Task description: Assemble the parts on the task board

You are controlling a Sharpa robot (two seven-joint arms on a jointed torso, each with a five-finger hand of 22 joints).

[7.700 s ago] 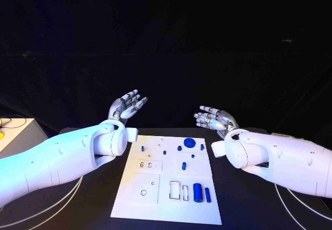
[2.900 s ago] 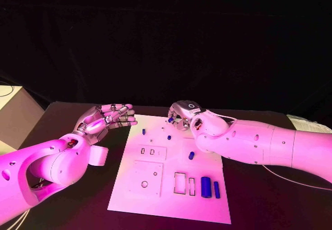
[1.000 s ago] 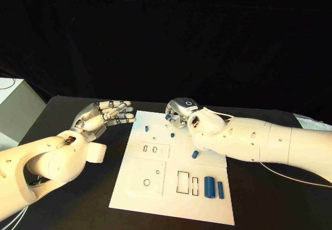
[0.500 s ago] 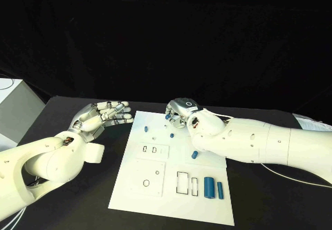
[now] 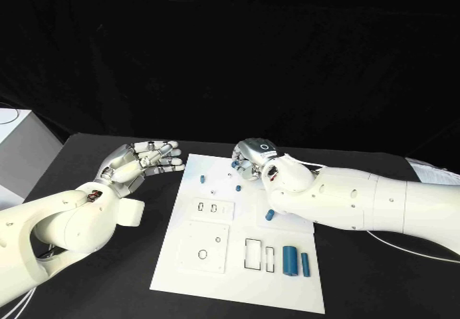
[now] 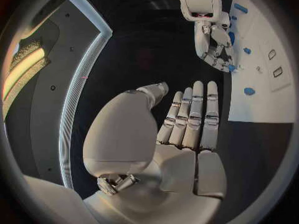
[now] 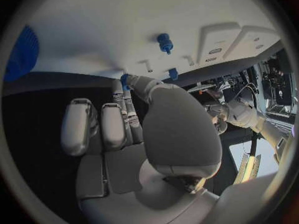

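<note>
The right hand stayed curled at the far edge of the task board, pinching a small blue part, hardly shifted over the last second. The left hand, fingers loosely bent and empty, hovered beside the board; insertion seemed unfinished

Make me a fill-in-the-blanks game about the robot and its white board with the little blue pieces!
1. The task board is coloured ____.
2. The small parts lying on it are coloured ____.
3. The hand over the far edge of the board is the robot's ____ hand.
4. The left hand hovers over the ____ table, beside the board.

Missing words: white; blue; right; black
</note>
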